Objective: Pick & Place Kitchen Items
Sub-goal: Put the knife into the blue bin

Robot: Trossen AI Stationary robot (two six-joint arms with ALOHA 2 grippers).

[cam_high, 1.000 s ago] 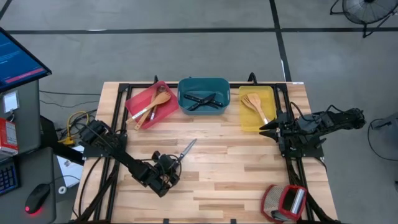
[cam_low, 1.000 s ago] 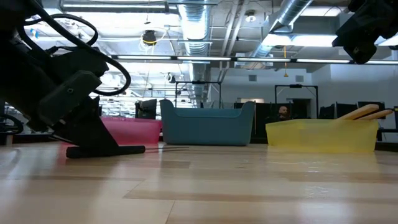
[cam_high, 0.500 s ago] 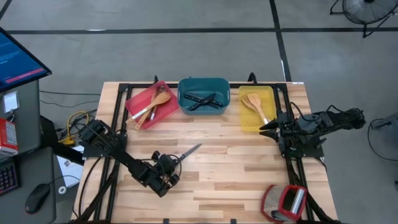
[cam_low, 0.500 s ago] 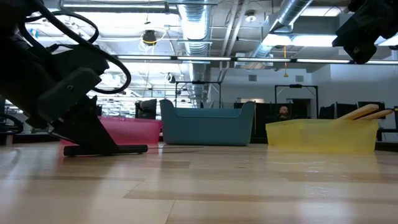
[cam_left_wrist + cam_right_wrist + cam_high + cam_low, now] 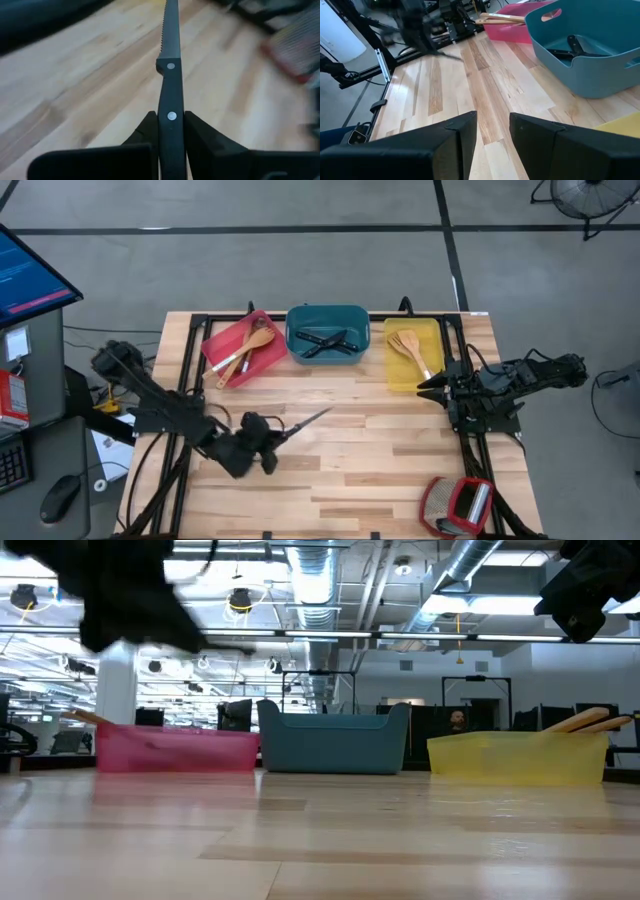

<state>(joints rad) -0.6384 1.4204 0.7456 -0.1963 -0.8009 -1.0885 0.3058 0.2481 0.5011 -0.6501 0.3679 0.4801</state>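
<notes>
A slim black-handled knife (image 5: 305, 423) with a silver blade hangs above the wooden table, and my left gripper (image 5: 270, 440) is shut on it at the table's near left. Its serrated blade (image 5: 171, 30) points away from the gripper, toward the table's middle. In the low view the gripper and knife (image 5: 225, 640) are a dark blur high at the left. My right gripper (image 5: 430, 388) waits open beside the yellow tray (image 5: 432, 340), with nothing between its fingers (image 5: 462, 132). My left gripper pinches the knife's black handle (image 5: 171, 117) between its two fingers (image 5: 149, 131), back from the blade end. The fingers lie along the handle, slanting down from the table's near left. The knife sticks straight out ahead of them, blade forward, lifted clear of the table.
Three trays stand in a row at the far edge: a red tray (image 5: 216, 345) with wooden utensils, a teal tray (image 5: 327, 315) with black-handled knives, and the yellow one with wooden spatulas. A bulky red-and-silver object (image 5: 458, 505) lies at the near right corner.
My left gripper first swung the knife's blade a little toward the table's right edge while it lay on the table. Then it rose with the knife, which is now lifted clear of the table.
</notes>
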